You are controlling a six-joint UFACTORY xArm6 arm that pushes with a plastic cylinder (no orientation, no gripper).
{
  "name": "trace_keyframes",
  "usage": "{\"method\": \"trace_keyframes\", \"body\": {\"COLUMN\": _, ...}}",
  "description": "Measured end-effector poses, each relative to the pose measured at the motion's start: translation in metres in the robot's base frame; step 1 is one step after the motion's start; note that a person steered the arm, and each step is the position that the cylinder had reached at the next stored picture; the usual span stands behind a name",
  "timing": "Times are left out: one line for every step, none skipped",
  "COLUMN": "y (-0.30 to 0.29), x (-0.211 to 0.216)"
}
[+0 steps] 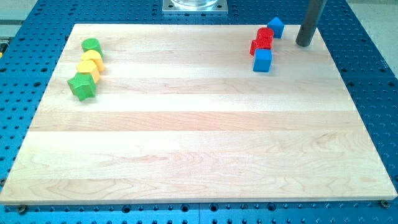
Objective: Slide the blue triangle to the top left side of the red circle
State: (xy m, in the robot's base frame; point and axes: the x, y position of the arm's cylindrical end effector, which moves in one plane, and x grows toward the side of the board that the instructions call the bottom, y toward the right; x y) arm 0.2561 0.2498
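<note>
Take the red circle (265, 34) as your landmark: it sits near the top right corner of the wooden worktop (199, 143). The blue triangle (276, 27) lies just beside it, toward the view's top and right, so close that you cannot tell whether the two touch. A second red block (260, 46), its shape hard to make out, presses against the circle on the side toward the view's bottom and slightly left. Below that, a blue cube (263, 60) sits touching or nearly touching the second red block, so the four pieces form a short slanted line running down from the triangle.

You see my tip (303, 44) to the view's right of the red circle, at roughly the height of the second red block, clear of every piece and near the worktop's right edge. The dark rod rises from it and leaves the view at the top. There is no pincer on this arm, so you have no open or closed state to read.

Far to the view's left of the red circle, near the worktop's left edge, you find another slanted row: a green circle (91, 45) at the top, two yellow blocks (92, 57) (87, 67) under it, and a green star (81, 86) at the bottom
</note>
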Motion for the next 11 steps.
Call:
{"method": "trace_keyframes", "body": {"y": 0.002, "x": 0.005}}
{"method": "trace_keyframes", "body": {"y": 0.007, "x": 0.009}}
{"method": "trace_keyframes", "body": {"y": 0.020, "x": 0.003}}
{"method": "trace_keyframes", "body": {"y": 0.045, "x": -0.020}}
{"method": "trace_keyframes", "body": {"y": 0.037, "x": -0.065}}
{"method": "trace_keyframes", "body": {"y": -0.005, "x": -0.064}}
{"method": "trace_keyframes", "body": {"y": -0.041, "x": -0.057}}
{"method": "trace_keyframes", "body": {"y": -0.042, "x": -0.057}}
{"method": "trace_keyframes", "body": {"y": -0.049, "x": -0.053}}
{"method": "trace_keyframes", "body": {"y": -0.076, "x": -0.049}}
{"method": "trace_keyframes", "body": {"y": -0.087, "x": -0.046}}
